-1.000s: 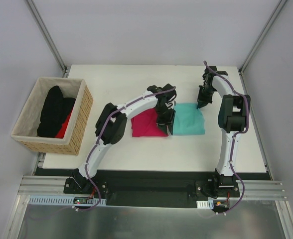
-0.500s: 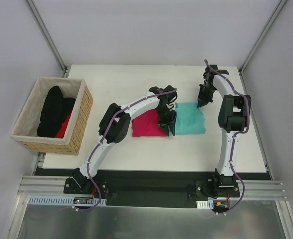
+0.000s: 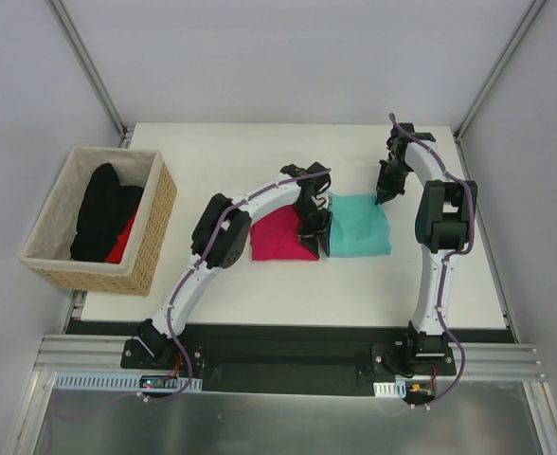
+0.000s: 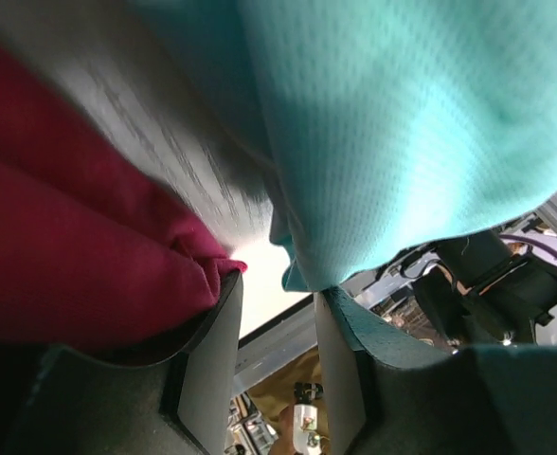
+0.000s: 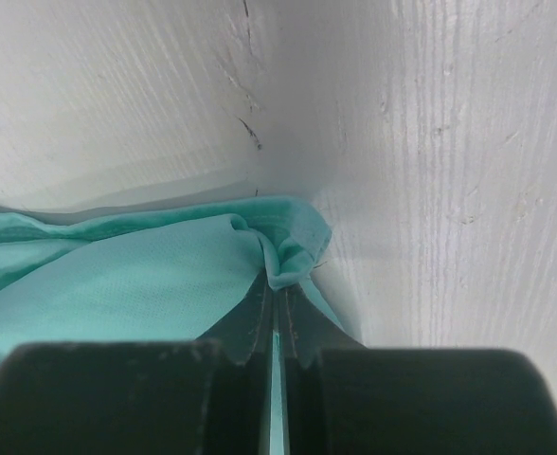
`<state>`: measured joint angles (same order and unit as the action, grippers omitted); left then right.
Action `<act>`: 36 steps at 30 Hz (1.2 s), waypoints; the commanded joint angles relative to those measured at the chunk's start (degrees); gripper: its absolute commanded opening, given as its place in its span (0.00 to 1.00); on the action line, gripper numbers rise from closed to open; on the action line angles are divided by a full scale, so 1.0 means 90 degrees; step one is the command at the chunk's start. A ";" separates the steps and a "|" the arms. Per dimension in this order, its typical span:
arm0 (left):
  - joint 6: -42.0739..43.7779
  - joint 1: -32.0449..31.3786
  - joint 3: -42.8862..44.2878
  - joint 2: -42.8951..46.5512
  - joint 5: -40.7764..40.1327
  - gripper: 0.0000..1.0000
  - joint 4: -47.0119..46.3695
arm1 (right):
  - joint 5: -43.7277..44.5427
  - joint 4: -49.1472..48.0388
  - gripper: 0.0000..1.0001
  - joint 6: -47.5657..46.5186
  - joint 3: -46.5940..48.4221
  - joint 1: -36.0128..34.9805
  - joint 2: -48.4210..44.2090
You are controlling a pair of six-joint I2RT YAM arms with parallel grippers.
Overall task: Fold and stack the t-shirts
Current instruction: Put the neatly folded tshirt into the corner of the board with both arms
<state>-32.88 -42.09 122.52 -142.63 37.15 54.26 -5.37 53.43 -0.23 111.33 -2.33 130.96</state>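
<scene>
As the overhead view is showing: pink t-shirt (image 3: 280,237) and teal t-shirt (image 3: 362,237) are lying apparently folded, side by side on the desk (image 3: 260,161), not yet stacked; more clothes (image 3: 103,213) are sitting in the basket (image 3: 157,220).
Left wrist: left fingers (image 4: 212,341) are standing partly apart between both shirts, teal hem dipping in, no firm hold showing.
Right wrist: right fingers (image 5: 277,334) are pinching shut on the teal t-shirt's far corner.

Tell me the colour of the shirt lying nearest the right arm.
Teal, a blue-green. The shirt shows best in the right wrist view.
</scene>
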 commanded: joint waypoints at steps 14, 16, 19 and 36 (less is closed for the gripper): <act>0.0109 0.0008 0.0605 -0.0520 0.0502 0.31 -0.0091 | -0.0058 0.0284 0.01 -0.0053 0.0296 -0.0024 -0.0088; 0.0089 0.0008 0.0605 -0.0559 0.0521 0.31 -0.0111 | -0.0039 0.0284 0.01 -0.0053 0.0325 -0.0025 -0.0088; 0.0050 0.0008 0.0606 -0.0598 0.0550 0.31 -0.0130 | -0.0039 0.0323 0.01 -0.0062 0.0364 -0.0054 -0.0078; -0.0009 0.0008 0.0489 -0.0696 0.0638 0.00 -0.0267 | -0.0009 0.0352 0.01 -0.0082 0.0423 -0.0064 -0.0049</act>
<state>-33.65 -41.91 126.56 -148.49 43.29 51.70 -5.30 54.74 -0.34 112.81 -2.55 130.96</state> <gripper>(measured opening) 0.011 0.021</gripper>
